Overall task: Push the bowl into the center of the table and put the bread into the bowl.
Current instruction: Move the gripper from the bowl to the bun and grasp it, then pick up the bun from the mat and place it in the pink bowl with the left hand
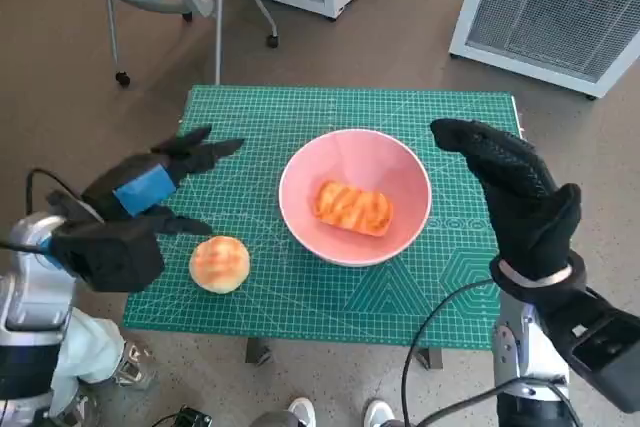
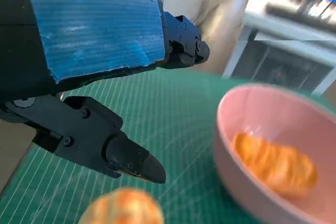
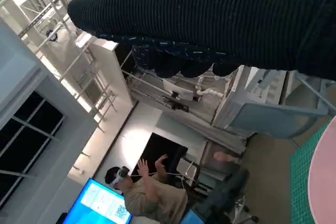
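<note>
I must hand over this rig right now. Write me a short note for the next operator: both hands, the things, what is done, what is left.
Left hand: open, holds nothing, above the table's left side, over the round bun.
Right hand: open, holds nothing, beside the bowl's right rim.
Bowl: pink, about at the centre of the green mat.
Done: one bread piece lies in the bowl.
Left: the bun is on the mat, outside the bowl; probably it goes in next.

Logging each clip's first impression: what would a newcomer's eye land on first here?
The pink bowl near the middle of the green cutting mat, with a striped orange bread loaf lying inside it. Next, a round bun on the mat, just below the open left hand. The gloved right hand is raised beside the bowl, not touching it.
</note>
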